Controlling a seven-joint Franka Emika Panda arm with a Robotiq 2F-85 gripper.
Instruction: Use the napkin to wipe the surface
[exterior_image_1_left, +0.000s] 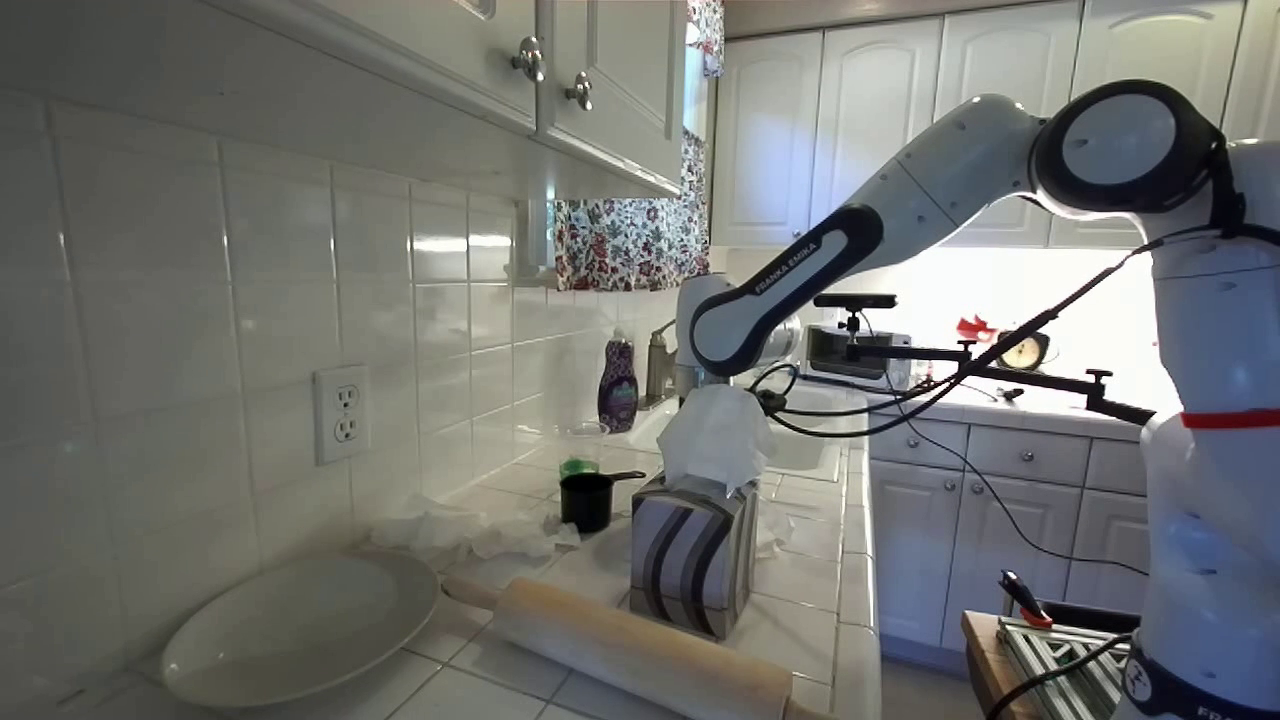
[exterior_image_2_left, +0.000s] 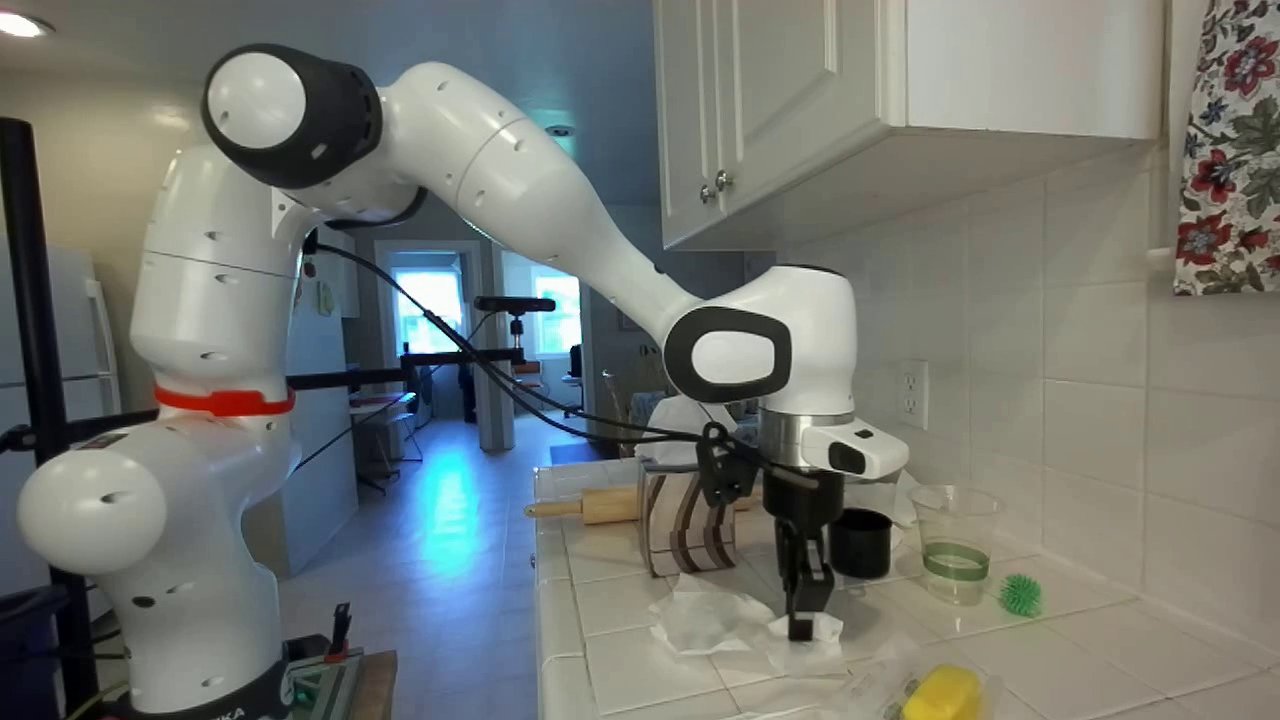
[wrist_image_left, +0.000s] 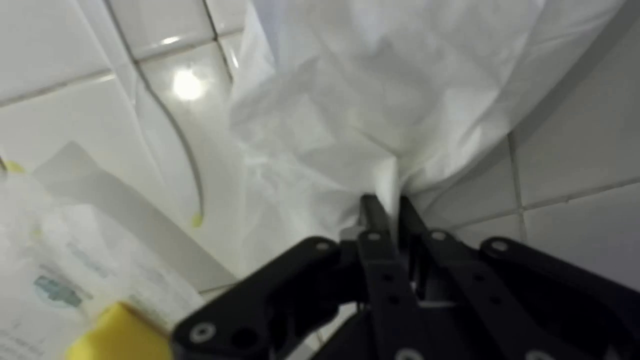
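Note:
In the wrist view my gripper is shut on an upright fold of the white crumpled napkin. The rest of the napkin spreads ahead over the glossy tiled surface. In an exterior view the gripper points down, its fingertips at the worktop tiles. The napkin lies to the left of and around the tips there. In an exterior view the gripper is hidden behind the striped tissue box and its raised tissue; the tiled surface shows in front.
A rolling pin and white oval dish lie beside the tissue box. A black cup, clear cup and green spiky ball stand near the wall. A yellow item lies near the gripper. Cabinets hang above.

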